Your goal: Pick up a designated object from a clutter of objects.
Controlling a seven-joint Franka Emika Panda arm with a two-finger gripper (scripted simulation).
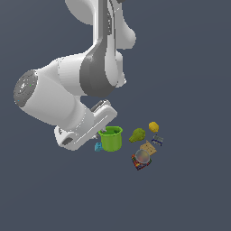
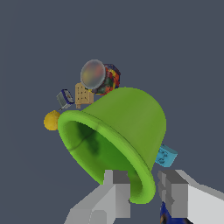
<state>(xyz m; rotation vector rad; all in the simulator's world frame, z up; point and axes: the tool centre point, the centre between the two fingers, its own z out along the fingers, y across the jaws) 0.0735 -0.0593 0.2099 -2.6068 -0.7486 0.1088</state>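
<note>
The lime-green cup (image 1: 111,138) stands at the exterior view's left end of the clutter, with its opening upward. In the wrist view the cup (image 2: 127,127) fills the middle. My gripper (image 2: 144,192) straddles its rim wall, one finger (image 2: 117,186) inside the cup and the other finger (image 2: 174,192) outside. In the exterior view the gripper (image 1: 102,133) is at the cup's rim on the left side, with its fingertips mostly hidden. I cannot tell whether the cup is off the ground.
A cyan block (image 1: 98,146) (image 2: 166,156) lies against the cup, and a blue can (image 2: 164,213) shows under the outer finger. To the exterior view's right are a yellow-green lump (image 1: 137,135), a lemon (image 1: 154,127), a clear ball (image 1: 143,156) on a colourful box (image 1: 139,164), and a tan box (image 1: 148,147).
</note>
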